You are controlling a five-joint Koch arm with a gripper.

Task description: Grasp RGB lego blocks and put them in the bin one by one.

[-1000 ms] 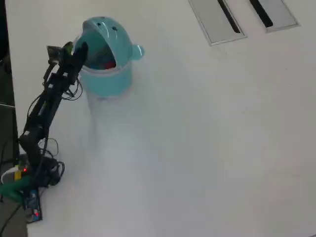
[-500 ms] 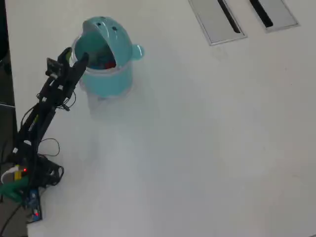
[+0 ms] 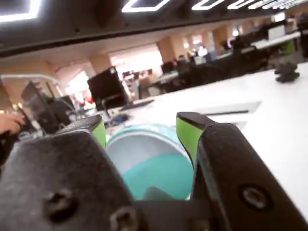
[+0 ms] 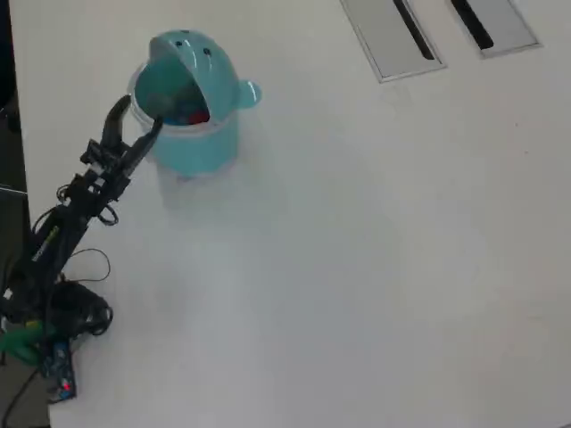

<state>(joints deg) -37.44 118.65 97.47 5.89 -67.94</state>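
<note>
Your gripper (image 4: 136,114) stands with its jaws apart and nothing between them, its tips just at the left rim of the bin (image 4: 192,147) in the overhead view. The wrist view shows green pads (image 3: 188,134) on both fingers, framing the bin's open mouth. Inside the bin you can make out a red lego block (image 4: 181,116); the blue one is too unclear to pick out. The table (image 4: 375,267) is plain white, with two grey slotted panels (image 4: 385,36) at its top edge. Beyond it you see an open office with monitors, desks and ceiling light strips.
</note>
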